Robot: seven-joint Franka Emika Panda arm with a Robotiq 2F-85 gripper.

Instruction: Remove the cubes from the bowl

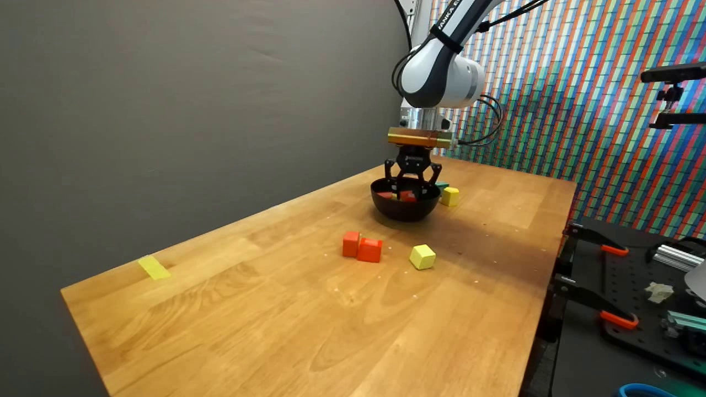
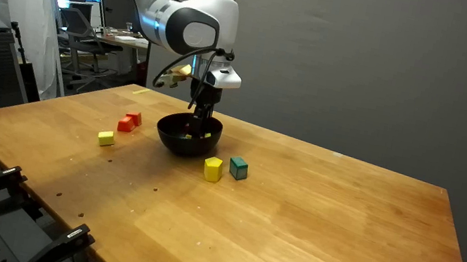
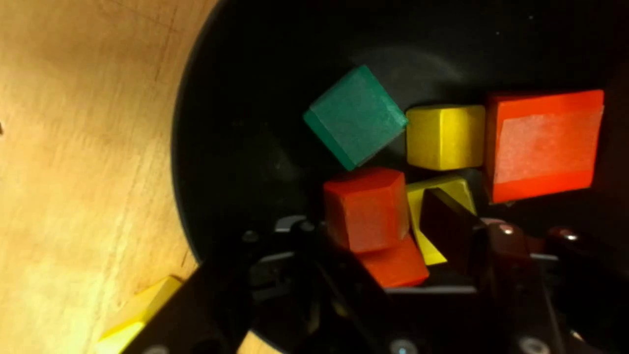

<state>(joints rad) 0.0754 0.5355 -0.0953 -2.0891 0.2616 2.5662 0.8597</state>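
While the arm (image 1: 441, 77) reaches over the table (image 1: 309, 331), the gripper (image 1: 410, 194) points straight down with its fingers (image 3: 444, 219) inside the bowl (image 1: 405, 212). Those fingers stand apart: in the wrist view a red cube (image 3: 371, 211) lies between them, and the finger at that view's right is clear of it, with yellow showing in the gap. It is too dark to tell whether the finger on the left touches the cube.

The bowl stands upright on the table and holds several cubes. The red cube partly hides a second red cube (image 3: 395, 268) there; a yellow cube (image 3: 456, 189), partly covered by a finger, is just beside both. Near these, a second yellow cube (image 3: 444, 137) sits between a green cube (image 3: 356, 118) and a third red cube (image 3: 545, 147).

Outside the bowl, more cubes lie on the table. In both exterior views a fourth red cube (image 1: 351, 244) and a fifth red cube (image 1: 369, 251) sit side by side, with a pale yellow cube (image 1: 422, 257) near them. On another side, a bright yellow cube (image 2: 213, 169) is just beside the bowl, with a second green cube (image 2: 238, 169) near it. Tape (image 1: 154, 267) lies flat at the table's edge, near a grey wall (image 1: 220, 110). In an exterior view, a chair (image 2: 77, 23) stands well behind the table.
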